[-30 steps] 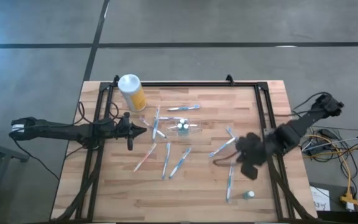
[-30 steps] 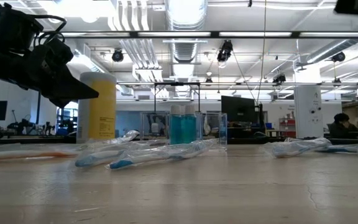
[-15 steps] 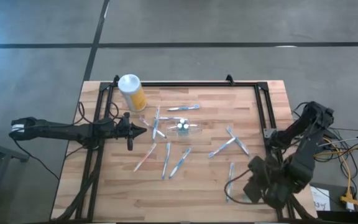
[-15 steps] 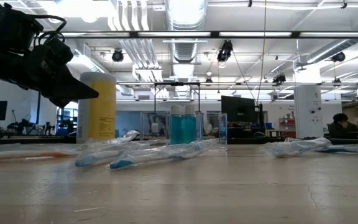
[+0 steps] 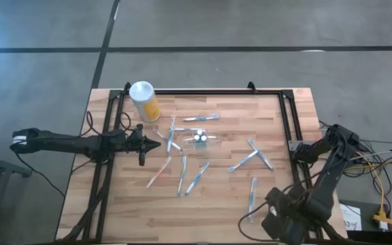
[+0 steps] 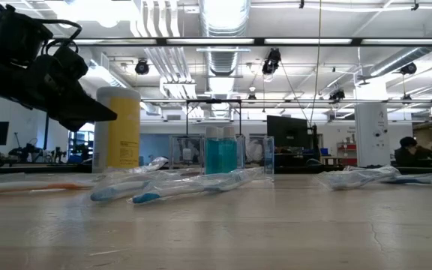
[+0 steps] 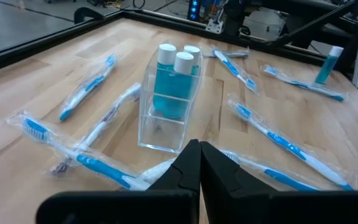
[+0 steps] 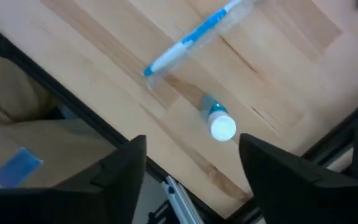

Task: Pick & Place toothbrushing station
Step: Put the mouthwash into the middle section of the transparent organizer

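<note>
Right wrist view shows the right gripper (image 8: 188, 162) spread wide above a small bottle (image 8: 218, 122); it should descend centred, straddling the cap. Left gripper (image 7: 199, 163) waits, pressed together, beside the toothbrushing station (image 7: 169, 99).

From high up we look straight down on the whole table (image 5: 203, 204). Down low, we look flat across it into the room. Each wrist camera sits close above the wood. The clear holder (image 7: 166, 102) shows in three of our views.

station (image 5: 201, 140) mid-table | left pincer (image 5: 156, 143) beside | right pincer (image 5: 275, 219) front edge
</note>
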